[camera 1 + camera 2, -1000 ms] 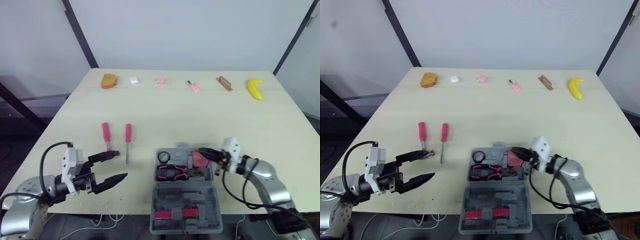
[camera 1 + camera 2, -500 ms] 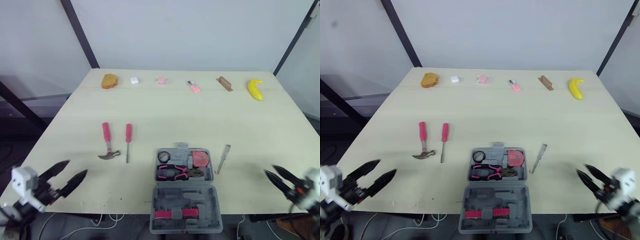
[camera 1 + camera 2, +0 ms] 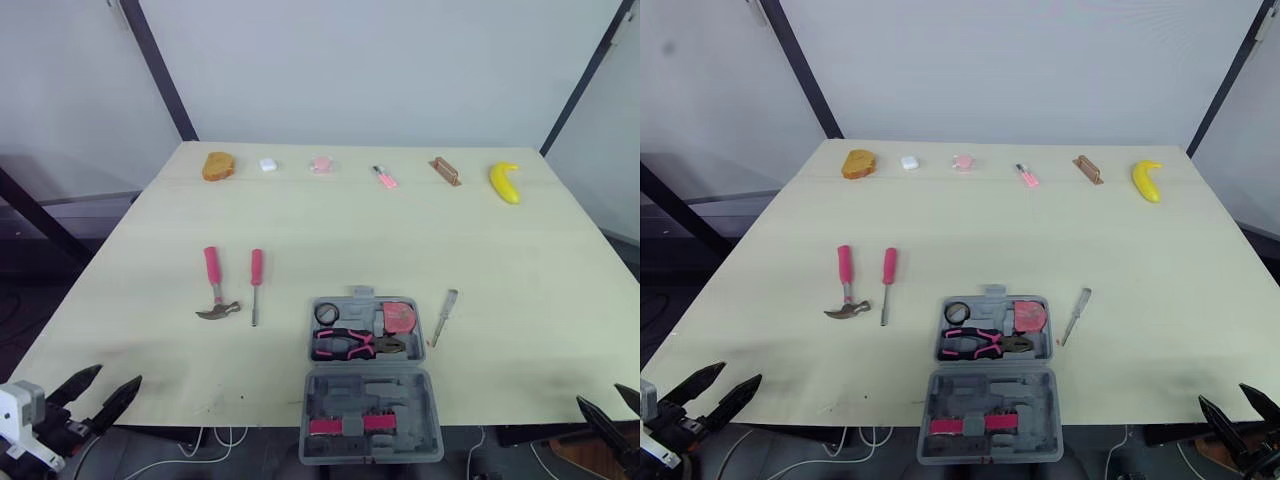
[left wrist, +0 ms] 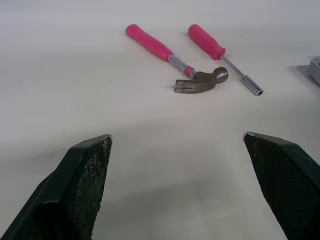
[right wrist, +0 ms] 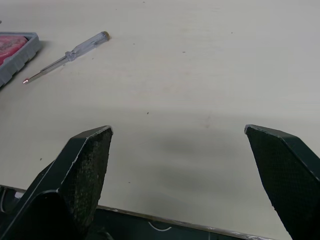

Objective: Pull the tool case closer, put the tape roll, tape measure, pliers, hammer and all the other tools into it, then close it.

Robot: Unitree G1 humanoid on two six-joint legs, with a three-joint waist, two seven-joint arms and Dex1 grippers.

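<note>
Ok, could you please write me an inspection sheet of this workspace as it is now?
Surface: pale table, no spills seen.
Job's things: tool case open at the near edge, holding tape roll, tape measure and pliers; hammer and pink screwdriver lie to its left, clear screwdriver to its right.
Clutter: along the far edge, bread, white piece, pink block, pink stick, brown piece, banana.
Grippers: left gripper and right gripper open, holding nothing, off the near corners.
Cables: white cables below the near edge.
Surroundings: pale wall, dark frame bars.
</note>
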